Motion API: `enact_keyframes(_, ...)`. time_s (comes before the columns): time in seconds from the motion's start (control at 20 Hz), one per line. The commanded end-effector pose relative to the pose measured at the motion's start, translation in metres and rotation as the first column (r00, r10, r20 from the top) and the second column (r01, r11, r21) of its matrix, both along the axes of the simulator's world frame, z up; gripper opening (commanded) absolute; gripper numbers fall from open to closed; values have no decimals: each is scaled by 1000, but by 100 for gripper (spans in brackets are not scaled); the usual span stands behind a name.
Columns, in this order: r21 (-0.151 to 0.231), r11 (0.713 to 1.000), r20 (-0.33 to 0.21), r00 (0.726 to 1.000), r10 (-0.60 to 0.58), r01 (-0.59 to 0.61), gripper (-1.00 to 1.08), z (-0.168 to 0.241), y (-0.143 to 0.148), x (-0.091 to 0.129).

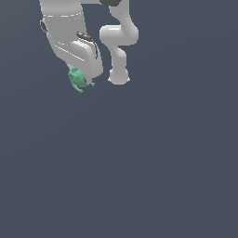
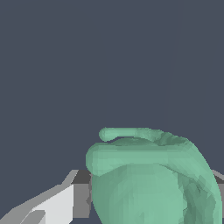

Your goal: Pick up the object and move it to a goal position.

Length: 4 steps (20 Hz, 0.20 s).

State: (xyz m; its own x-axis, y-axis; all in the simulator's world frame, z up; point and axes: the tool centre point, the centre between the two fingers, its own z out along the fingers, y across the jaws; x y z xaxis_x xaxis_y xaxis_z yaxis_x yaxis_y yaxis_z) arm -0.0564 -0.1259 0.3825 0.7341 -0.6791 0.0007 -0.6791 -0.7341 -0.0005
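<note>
The object (image 1: 77, 79) is a small mint-green lumpy thing with little protrusions. It sits at the tip of my white gripper (image 1: 82, 80) in the upper left of the exterior view, partly hidden by the hand. In the wrist view the object (image 2: 153, 179) fills the space between my fingers (image 2: 57, 203), which press against its sides. The gripper is shut on it. The arm's base (image 1: 119, 76) stands just to the exterior view's right of the gripper.
A plain dark grey-blue floor (image 1: 139, 162) fills the rest of both views. No goal marker shows.
</note>
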Motion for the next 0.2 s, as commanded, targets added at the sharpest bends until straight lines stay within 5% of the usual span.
enact_keyframes(0.0,0,1000,-1,1000,1,-1,-100,1,0,0)
enact_keyframes(0.15,0,1000,-1,1000,1,-1,-100,-1,1,1)
